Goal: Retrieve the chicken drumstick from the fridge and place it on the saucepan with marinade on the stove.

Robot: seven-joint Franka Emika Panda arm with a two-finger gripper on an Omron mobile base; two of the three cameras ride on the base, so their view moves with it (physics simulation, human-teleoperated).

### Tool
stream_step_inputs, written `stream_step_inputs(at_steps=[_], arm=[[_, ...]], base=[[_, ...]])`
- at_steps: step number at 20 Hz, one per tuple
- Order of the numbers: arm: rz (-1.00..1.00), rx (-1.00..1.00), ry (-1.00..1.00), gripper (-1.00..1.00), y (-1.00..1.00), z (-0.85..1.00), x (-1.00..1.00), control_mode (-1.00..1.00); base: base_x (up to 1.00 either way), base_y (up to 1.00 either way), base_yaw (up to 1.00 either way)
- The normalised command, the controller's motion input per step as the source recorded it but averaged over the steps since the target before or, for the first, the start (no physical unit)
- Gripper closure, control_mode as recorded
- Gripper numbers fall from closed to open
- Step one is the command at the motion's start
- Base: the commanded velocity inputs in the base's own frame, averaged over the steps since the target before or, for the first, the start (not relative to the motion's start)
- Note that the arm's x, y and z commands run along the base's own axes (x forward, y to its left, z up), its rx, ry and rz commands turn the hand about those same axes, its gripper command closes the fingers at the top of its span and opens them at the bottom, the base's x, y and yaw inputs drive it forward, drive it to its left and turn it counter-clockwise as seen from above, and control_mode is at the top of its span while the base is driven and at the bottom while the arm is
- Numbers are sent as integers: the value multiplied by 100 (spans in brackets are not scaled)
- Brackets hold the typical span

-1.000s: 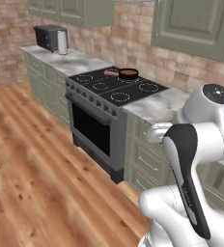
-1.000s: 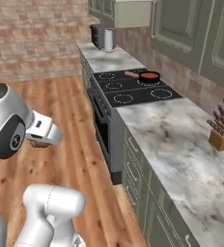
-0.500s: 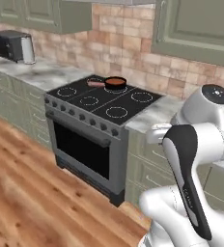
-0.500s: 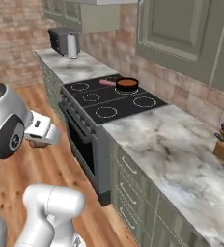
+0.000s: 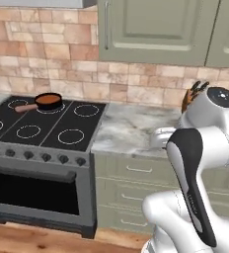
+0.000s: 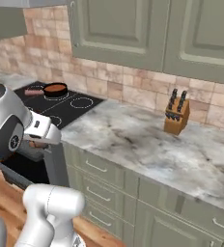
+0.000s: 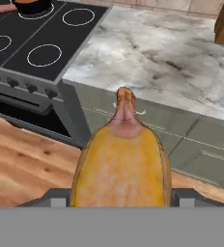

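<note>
- Our gripper (image 7: pixel 119 200) is gripping the chicken drumstick (image 7: pixel 121 164) between jaws standing wide around its thick golden body; in the hand view the meat is rising from between the fingers, its narrow bone end pointing away from us.
- We are carrying it low, out in front of the grey-green drawer fronts (image 7: pixel 181 140) below the marble counter (image 7: pixel 172 53), with wooden floor (image 7: pixel 22 164) beneath.
- Looking outward, the stove (image 5: pixel 42 133) is sitting to the left of that counter, its white burner rings plain in both base views.
- The saucepan with marinade (image 5: pixel 48 101) is resting on a rear burner, reddish sauce inside, its pale handle pointing left; in the right base view it is sitting at the far back of the cooktop (image 6: pixel 55 89).
- A knife block (image 6: pixel 176 116) is standing by the brick wall, well clear of our path, we judge.
- We are reckoning the fetch is done and the delivery remains: the pan is well apart from the hand.
- To do this well, we are thinking: raise the hand above counter height first, clear the stove's knob row, travel over the front burners, and let go only when the drumstick is hanging right over the sauce, low enough not to splash or tip the small pan.
</note>
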Motion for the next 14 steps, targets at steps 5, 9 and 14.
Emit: stream_step_inputs(at_steps=[5, 9, 14], arm=[[0, 0, 0, 100, 0, 0, 0, 100], [0, 0, 0, 100, 0, 0, 0, 100], [0, 0, 0, 100, 0, 0, 0, 100]], base=[[-4, 95, -48], [19, 100, -44], [37, 100, -34]])
